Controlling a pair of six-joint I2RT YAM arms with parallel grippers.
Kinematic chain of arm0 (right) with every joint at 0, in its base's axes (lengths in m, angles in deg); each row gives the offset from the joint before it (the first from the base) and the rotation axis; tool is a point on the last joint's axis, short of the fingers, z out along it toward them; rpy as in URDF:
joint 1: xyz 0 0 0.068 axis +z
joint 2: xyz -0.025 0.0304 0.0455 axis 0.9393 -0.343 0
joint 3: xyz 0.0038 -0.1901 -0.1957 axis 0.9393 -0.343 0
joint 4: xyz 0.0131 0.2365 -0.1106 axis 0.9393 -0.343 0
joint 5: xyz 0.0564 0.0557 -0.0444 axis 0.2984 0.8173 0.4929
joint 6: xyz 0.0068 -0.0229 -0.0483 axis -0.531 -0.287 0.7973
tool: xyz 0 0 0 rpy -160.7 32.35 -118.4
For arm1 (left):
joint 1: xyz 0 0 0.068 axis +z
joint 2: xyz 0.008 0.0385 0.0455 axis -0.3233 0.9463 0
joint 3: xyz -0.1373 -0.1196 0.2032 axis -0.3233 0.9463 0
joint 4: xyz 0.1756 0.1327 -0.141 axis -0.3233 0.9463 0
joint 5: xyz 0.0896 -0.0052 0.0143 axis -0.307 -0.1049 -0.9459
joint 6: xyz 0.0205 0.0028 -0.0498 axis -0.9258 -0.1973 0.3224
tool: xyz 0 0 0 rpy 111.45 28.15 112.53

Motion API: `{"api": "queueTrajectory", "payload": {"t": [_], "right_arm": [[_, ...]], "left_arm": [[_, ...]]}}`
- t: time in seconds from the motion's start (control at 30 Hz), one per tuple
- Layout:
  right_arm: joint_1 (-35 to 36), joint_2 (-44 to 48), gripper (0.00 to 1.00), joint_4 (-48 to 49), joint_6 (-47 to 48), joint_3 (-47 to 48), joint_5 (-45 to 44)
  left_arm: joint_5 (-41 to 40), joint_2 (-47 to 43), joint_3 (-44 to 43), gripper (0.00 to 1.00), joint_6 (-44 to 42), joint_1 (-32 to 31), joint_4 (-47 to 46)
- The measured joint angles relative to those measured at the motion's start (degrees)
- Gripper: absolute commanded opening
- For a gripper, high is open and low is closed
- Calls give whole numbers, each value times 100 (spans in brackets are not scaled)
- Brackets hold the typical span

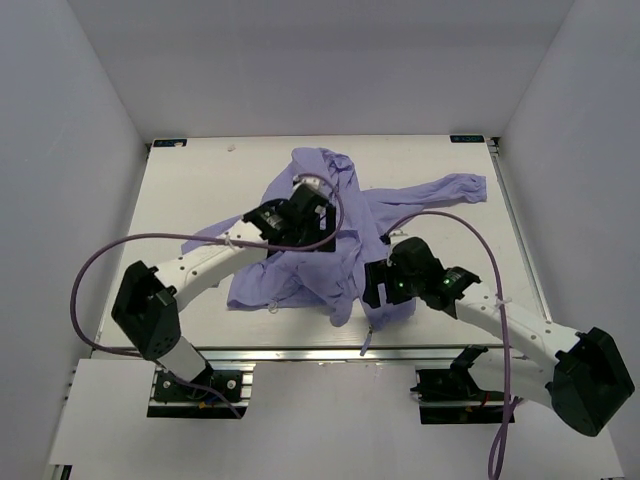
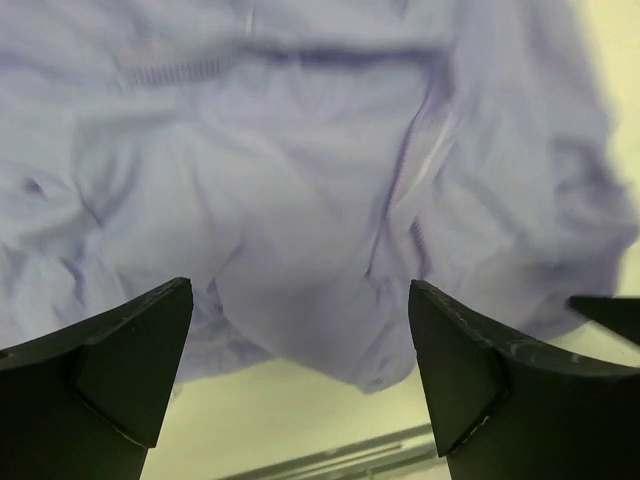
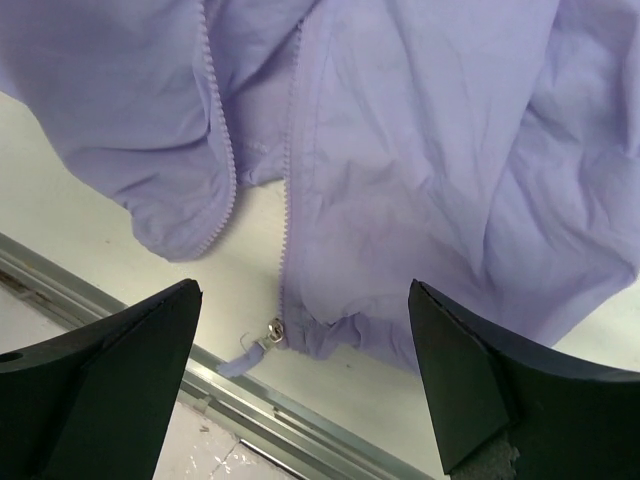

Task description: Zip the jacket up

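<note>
The lavender jacket (image 1: 330, 235) lies crumpled in the middle of the table, front open, one sleeve stretched to the back right. My left gripper (image 1: 296, 222) hovers open over its left part; the left wrist view shows fabric (image 2: 300, 180) below the spread fingers, nothing held. My right gripper (image 1: 383, 285) is open above the jacket's near hem. In the right wrist view the two zipper rows (image 3: 290, 150) lie apart, only the right one running down to the metal slider (image 3: 273, 329) with its purple pull tab (image 3: 238, 358) at the hem, between my fingers, near the table's front edge.
The table's metal front rail (image 3: 260, 410) runs just beyond the hem. White walls enclose the table (image 1: 200, 180) on three sides. Purple cables (image 1: 110, 250) loop from both arms.
</note>
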Motion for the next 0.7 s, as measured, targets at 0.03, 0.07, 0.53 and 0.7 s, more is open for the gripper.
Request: {"api": "queueTrajectory", "payload": {"t": [0.03, 0.07, 0.53, 0.7], "right_arm": [[11, -52, 89, -28, -7, -4, 20], [26, -107, 89, -48, -20, -9, 55], [90, -1657, 89, 400, -415, 179, 146], [90, -2389, 89, 568, -404, 798, 46]], "left_arm": [[105, -46, 317, 98, 61, 11, -164], [227, 9, 581, 98, 116, 33, -280], [691, 1858, 385, 98, 33, 1036, -861], [699, 2389, -337, 98, -162, 1268, -883]]}}
